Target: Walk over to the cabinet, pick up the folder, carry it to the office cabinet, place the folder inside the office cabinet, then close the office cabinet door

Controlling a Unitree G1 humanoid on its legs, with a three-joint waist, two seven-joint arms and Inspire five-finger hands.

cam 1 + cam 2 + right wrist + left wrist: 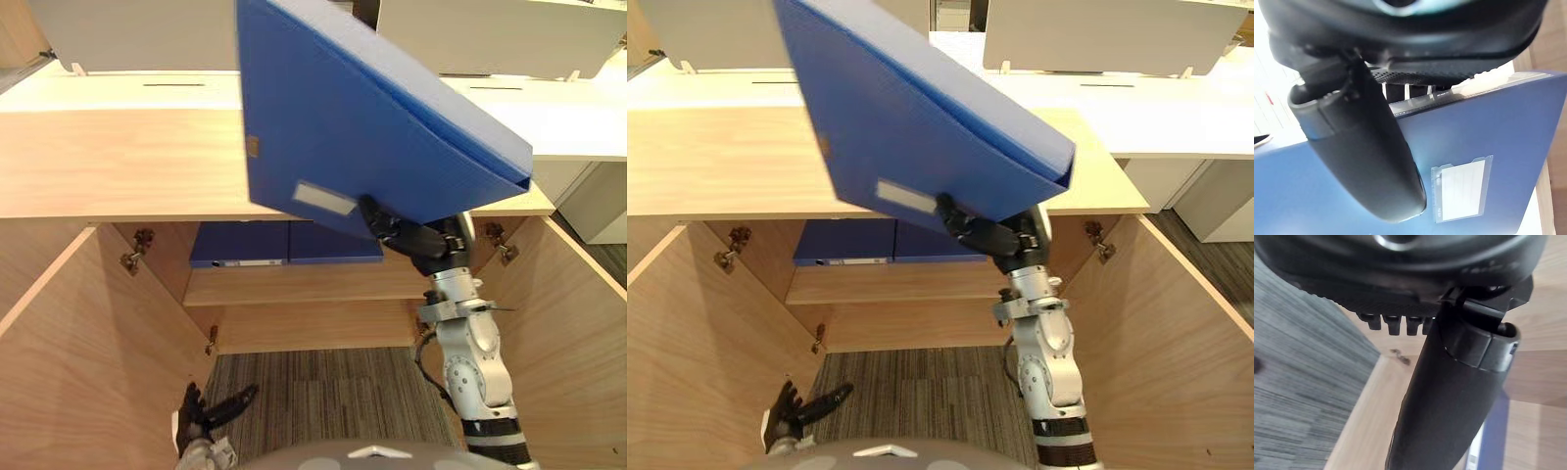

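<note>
Grey striped carpet runs under the open wooden office cabinet in front of you, with white desks behind it at twelve o'clock. At nine o'clock, its left door stands swung out toward you. At seven o'clock your left hand hangs low over the carpet, fingers straight and spread, nothing in it. Inside the cabinet, near centre, one shelf carries blue stored folders lying flat side by side. Above them, from twelve toward two o'clock, the folder is up in the air in front of the cabinet top, steeply tilted, not inside. It is plain blue and thick, with a clear label pocket near its lower edge. Your right hand clamps that lower edge toward three o'clock, thumb across the face beside the pocket, fingers curled over the edge. At four o'clock the right door stands open too.
</note>
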